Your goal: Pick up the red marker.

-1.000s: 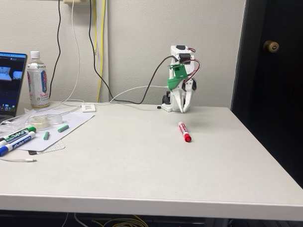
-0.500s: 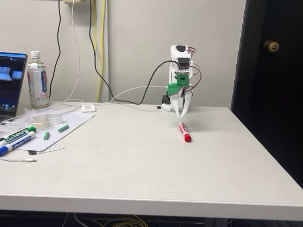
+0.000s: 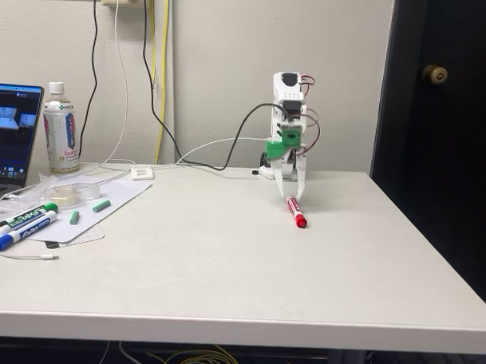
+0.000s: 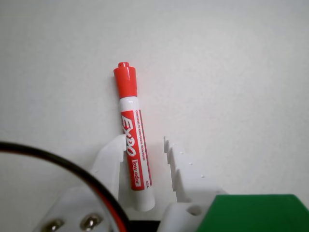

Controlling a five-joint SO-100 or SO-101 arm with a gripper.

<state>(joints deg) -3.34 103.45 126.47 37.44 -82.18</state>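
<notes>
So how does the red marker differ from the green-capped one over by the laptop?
The red marker lies alone on bare table in front of the arm, between the open fingers of the gripper; the green-capped marker lies far left in the fixed view, touching a blue-capped marker amid clutter. Cap colours differ: red against green. Both lie flat, look similar in size and have printed white labels.
</notes>
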